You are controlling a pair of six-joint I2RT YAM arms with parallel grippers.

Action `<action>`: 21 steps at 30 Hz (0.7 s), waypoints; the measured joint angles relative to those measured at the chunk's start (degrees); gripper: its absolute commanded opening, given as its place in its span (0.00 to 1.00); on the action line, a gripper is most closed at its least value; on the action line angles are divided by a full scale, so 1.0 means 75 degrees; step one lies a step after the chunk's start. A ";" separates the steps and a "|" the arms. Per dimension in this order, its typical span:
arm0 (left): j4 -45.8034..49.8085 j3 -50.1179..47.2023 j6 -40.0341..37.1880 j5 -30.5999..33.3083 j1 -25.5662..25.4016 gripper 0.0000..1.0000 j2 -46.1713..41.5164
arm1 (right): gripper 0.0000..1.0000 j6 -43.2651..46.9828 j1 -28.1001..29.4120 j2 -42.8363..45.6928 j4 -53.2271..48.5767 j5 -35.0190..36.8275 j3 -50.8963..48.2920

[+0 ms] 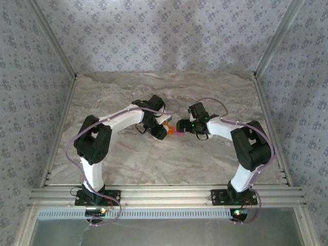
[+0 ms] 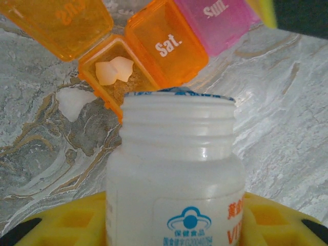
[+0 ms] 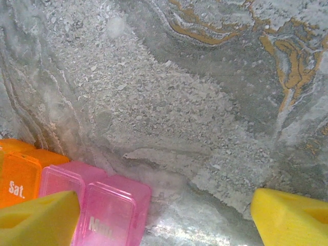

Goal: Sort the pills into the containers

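my left gripper (image 2: pixel 172 214) is pinched on the white bottle (image 2: pixel 174 154), whose body sits between my yellow fingers (image 2: pixel 61 223). its threaded neck has no cap and points away from my wrist toward the containers (image 1: pixel 168 131). these lie near the middle of the marble table (image 3: pixel 169 92), between my two grippers in the top view. from my left wrist, the bottle's mouth lines up with the near edge of the open orange compartment (image 2: pixel 88 72); i cannot tell whether the two touch. that compartment's lid (image 2: pixel 59 20) is flipped back flat on the far side. two white pills (image 2: pixel 114 70) lie inside it, pressed against each other. a third, loose pill (image 2: pixel 72 101) lies on the table just beside the compartment's left wall, outside it. joined to the open compartment's right side is a shut orange one marked "sat." (image 2: pixel 169 43), and next to that a shut pink one marked "sun." (image 2: pixel 215 20). my right gripper (image 3: pixel 163 210) is spread wide, with one yellow fingertip low on the left of my right wrist view, the other low on the right, and between them bare marble and a shut pink compartment marked "mon." (image 3: pixel 110 215) at the end of the row. the left fingertip overlaps the "sat." and "sun." compartments; i cannot tell if it rests on the plastic. in the top view both arms reach inward, so that my two grippers face each other across the containers.
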State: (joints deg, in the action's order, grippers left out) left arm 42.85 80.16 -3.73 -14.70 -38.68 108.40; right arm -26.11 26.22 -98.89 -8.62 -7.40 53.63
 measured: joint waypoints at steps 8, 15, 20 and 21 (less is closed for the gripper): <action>-0.1215 -0.0886 -0.0111 -0.0204 0.0009 0.00 -0.0825 | 0.90 0.0006 -0.0038 -0.0003 -0.0303 -0.0154 0.0169; -0.2145 -0.1460 -0.0137 -0.0335 0.0070 0.00 -0.1338 | 0.92 0.0003 -0.0119 0.0009 -0.0749 -0.0248 0.0364; -0.2943 -0.1985 -0.0131 -0.0385 0.0166 0.00 -0.1664 | 0.94 0.0003 -0.0338 0.0239 -0.1131 -0.0248 0.0597; -0.3121 -0.2095 -0.0131 -0.0399 0.0181 0.00 -0.1722 | 0.94 0.0003 -0.0382 0.0286 -0.1212 -0.0248 0.0659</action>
State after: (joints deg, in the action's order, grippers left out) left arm 19.44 64.45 -4.71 -17.69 -37.32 95.48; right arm -26.09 23.35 -96.75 -17.72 -9.26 58.57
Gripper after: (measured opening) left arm 0.440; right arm 0.937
